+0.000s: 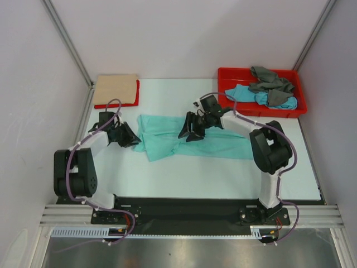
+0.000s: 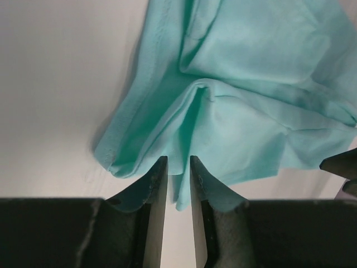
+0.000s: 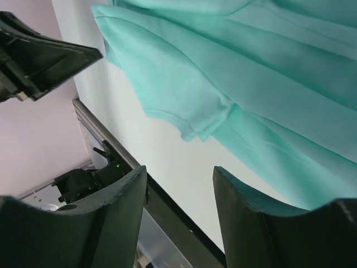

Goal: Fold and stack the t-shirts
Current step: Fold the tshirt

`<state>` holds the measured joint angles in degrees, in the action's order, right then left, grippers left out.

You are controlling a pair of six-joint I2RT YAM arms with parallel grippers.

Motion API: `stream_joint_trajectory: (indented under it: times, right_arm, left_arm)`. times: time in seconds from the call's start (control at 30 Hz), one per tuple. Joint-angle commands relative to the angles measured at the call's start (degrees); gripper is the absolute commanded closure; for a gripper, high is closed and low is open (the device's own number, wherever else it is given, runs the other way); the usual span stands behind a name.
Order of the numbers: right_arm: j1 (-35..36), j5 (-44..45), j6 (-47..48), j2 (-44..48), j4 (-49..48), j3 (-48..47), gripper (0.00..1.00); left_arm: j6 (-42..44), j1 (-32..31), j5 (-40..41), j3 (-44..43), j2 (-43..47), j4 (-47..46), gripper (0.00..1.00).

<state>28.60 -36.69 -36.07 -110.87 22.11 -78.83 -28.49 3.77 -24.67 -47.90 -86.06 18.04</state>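
A mint-green t-shirt [image 1: 192, 142] lies spread across the middle of the table. My left gripper [image 1: 129, 138] is at its left edge. In the left wrist view the gripper [image 2: 178, 167] is slightly open and empty above the mint-green cloth [image 2: 234, 111]. My right gripper [image 1: 189, 131] hovers over the shirt's middle. In the right wrist view it [image 3: 179, 190] is open and empty, with the shirt [image 3: 223, 72] just beyond the fingertips. A folded beige shirt [image 1: 115, 88] lies on a red shirt [image 1: 135, 96] at the back left.
A red plastic tray [image 1: 245, 110] at the back right holds a crumpled grey shirt [image 1: 270, 81] and a turquoise-blue shirt [image 1: 245, 95]. Grey walls and metal posts close in the table on three sides. The black arm rail runs along the near edge.
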Motion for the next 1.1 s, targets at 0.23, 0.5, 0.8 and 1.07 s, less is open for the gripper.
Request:
stream_joint_trajectory:
  times: [0.23,0.5,0.8,1.07]
  right_arm:
    - [6.1,1.1,-8.8,-7.3,-1.5,-3.1,0.51]
    - [6.7,1.7,-10.7,-8.6,-4.6,-3.0,0.56]
    - [7.1,0.7,-12.5,-11.2,-6.2,-3.7,0.65]
    - [6.5,-0.8,-15.0,-11.6,-7.2,-5.1,0.94]
  left_arm:
    - [0.9,0.2,-1.0,2.7,-3.9,-3.8,0.74]
    - [2.9,0.3,-0.2,2.7,-4.5,-2.3,0.75]
    - [3.0,0.2,-0.3,2.9,-4.5,-2.2,0.75]
    - [3.2,0.3,0.8,2.9,-4.7,-1.5,0.76]
